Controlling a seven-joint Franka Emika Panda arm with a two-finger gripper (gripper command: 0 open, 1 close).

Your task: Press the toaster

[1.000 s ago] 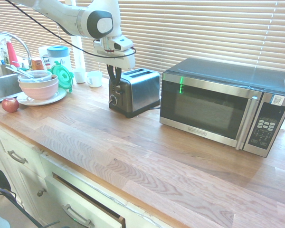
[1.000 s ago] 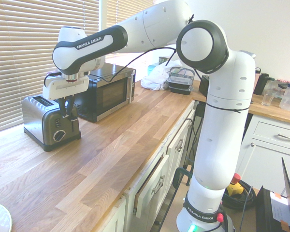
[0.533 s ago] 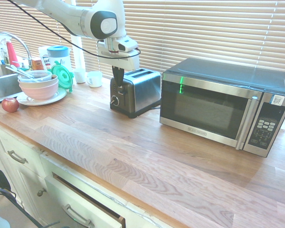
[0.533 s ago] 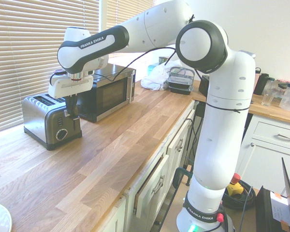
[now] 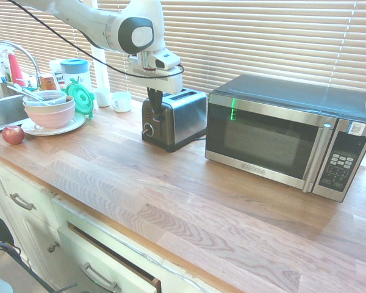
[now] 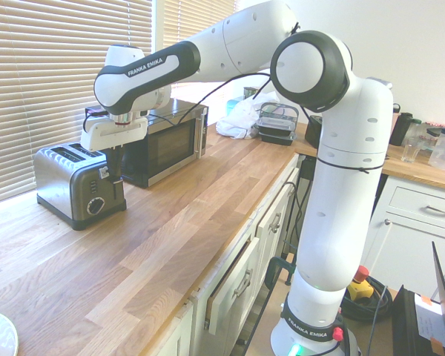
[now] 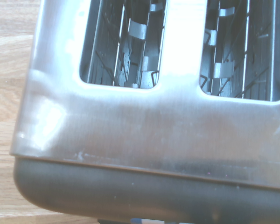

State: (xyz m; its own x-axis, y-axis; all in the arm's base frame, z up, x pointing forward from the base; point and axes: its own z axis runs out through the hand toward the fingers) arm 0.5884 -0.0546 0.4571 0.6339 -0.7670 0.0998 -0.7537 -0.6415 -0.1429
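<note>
Toaster of brushed steel with a black end panel [image 5: 186, 119]: we see it on the pale wooden counter [image 5: 189, 207], between the white mugs and the microwave. From the left in the first exterior view, we find a red apple [image 5: 13, 135], a pink bowl [image 5: 51, 119] on a white plate [image 5: 76, 122], and two white mugs [image 5: 121, 102]. Next, we see the black two-finger gripper [image 5: 156, 110], jaws closed together, pointing down at the toaster's panel; we cannot tell whether it touches. Rightmost, we see a steel-and-black microwave [image 5: 265, 134].
</note>
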